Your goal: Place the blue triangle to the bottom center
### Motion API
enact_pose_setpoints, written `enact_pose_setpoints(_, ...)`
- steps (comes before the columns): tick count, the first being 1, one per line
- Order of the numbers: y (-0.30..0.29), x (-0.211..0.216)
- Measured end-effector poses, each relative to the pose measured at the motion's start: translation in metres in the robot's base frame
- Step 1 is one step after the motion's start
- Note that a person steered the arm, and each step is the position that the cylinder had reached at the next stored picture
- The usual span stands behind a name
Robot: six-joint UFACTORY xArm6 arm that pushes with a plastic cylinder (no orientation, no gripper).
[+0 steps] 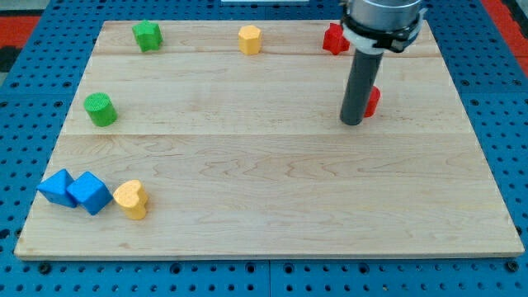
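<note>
The blue triangle (55,187) lies at the board's bottom left corner, touching a blue cube (89,193) on its right. My tip (352,122) rests on the board in the upper right part, far from both blue blocks. A red block (372,101) sits right behind the rod on its right side, partly hidden by it.
A yellow heart (132,199) lies just right of the blue cube. A green cylinder (101,110) is at mid left. A green star-like block (147,35), a yellow block (249,40) and a red block (333,39) line the top edge of the wooden board (264,190).
</note>
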State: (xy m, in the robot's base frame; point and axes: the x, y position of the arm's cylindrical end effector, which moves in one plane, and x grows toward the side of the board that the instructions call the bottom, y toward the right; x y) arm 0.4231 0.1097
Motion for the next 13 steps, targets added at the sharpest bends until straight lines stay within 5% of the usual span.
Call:
enact_pose_setpoints(10, -0.100, 0.140)
enact_pose_setpoints(11, -0.148, 0.181)
enact_pose_setpoints(13, -0.364, 0.184)
